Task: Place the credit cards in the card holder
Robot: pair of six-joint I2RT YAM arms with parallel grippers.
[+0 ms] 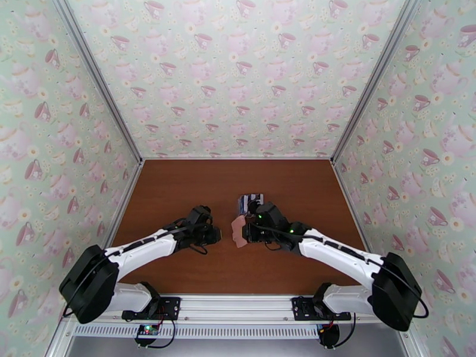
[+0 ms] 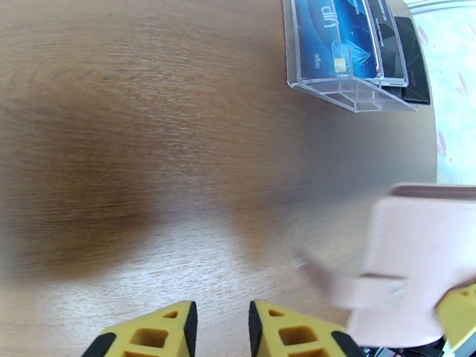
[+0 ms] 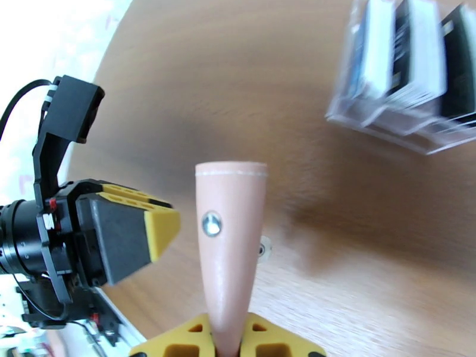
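Observation:
The dusty-pink card holder (image 3: 229,245) stands edge-on and closed, its snap stud facing the camera, with my right gripper (image 3: 229,331) shut on its lower end. In the top view it hangs at table centre (image 1: 239,231) in front of the right gripper (image 1: 246,231). My left gripper (image 1: 215,235) faces it from the left, a small gap apart. Its yellow fingertips (image 2: 178,328) stand slightly parted with nothing between them. The holder (image 2: 416,251) is blurred at the right of the left wrist view. The credit cards (image 2: 333,37), one blue and others black, stand in a clear rack.
The clear slotted rack (image 1: 250,202) sits just behind the right gripper, and shows in the wrist views (image 2: 357,93) (image 3: 410,123). Patterned walls close the brown wooden table (image 1: 178,185) on three sides. A metal rail (image 1: 238,301) runs along the near edge.

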